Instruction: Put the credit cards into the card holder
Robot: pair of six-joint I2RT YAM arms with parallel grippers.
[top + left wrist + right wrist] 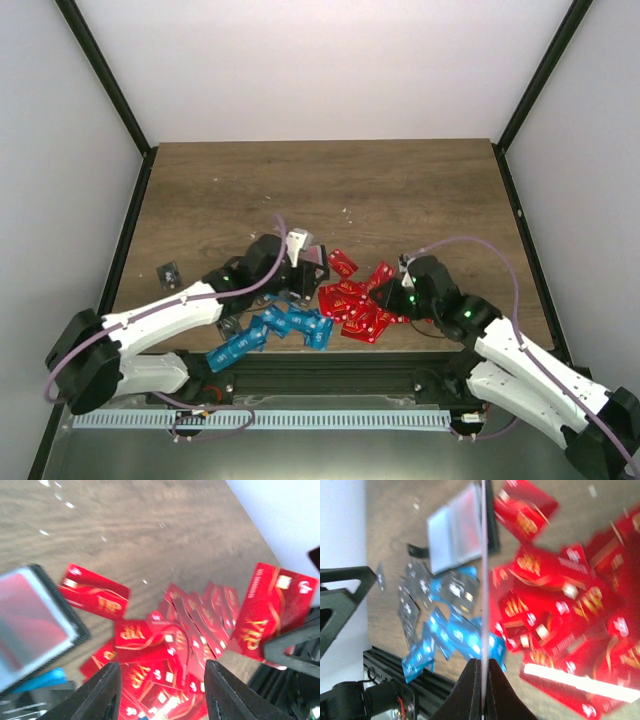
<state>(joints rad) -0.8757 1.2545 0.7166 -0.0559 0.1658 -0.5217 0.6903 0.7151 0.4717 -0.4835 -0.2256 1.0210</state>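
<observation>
In the right wrist view the held red card point(275, 610) is showing only its thin edge, and everything there is blurring. The right gripper point(482, 672) is pinching this card with its jaws fully closed. The left gripper point(161, 669) is standing partly open and holding nothing, above the red credit cards point(165, 645). The card holder point(35, 620) is lying just beside them, cut off by the frame edge. Blue cards point(280, 328) and grey cards point(412, 600) are lying on its near side.

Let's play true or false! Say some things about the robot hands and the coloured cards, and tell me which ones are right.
1. The right gripper pinches a red card. True.
2. The left gripper grips a blue card. False: it is open with nothing in it, above the red cards.
3. The blue cards lie at the far edge of the table. False: they lie at the near edge, by the arms' bases.
4. The card holder lies open, its pale inside showing. True.
</observation>
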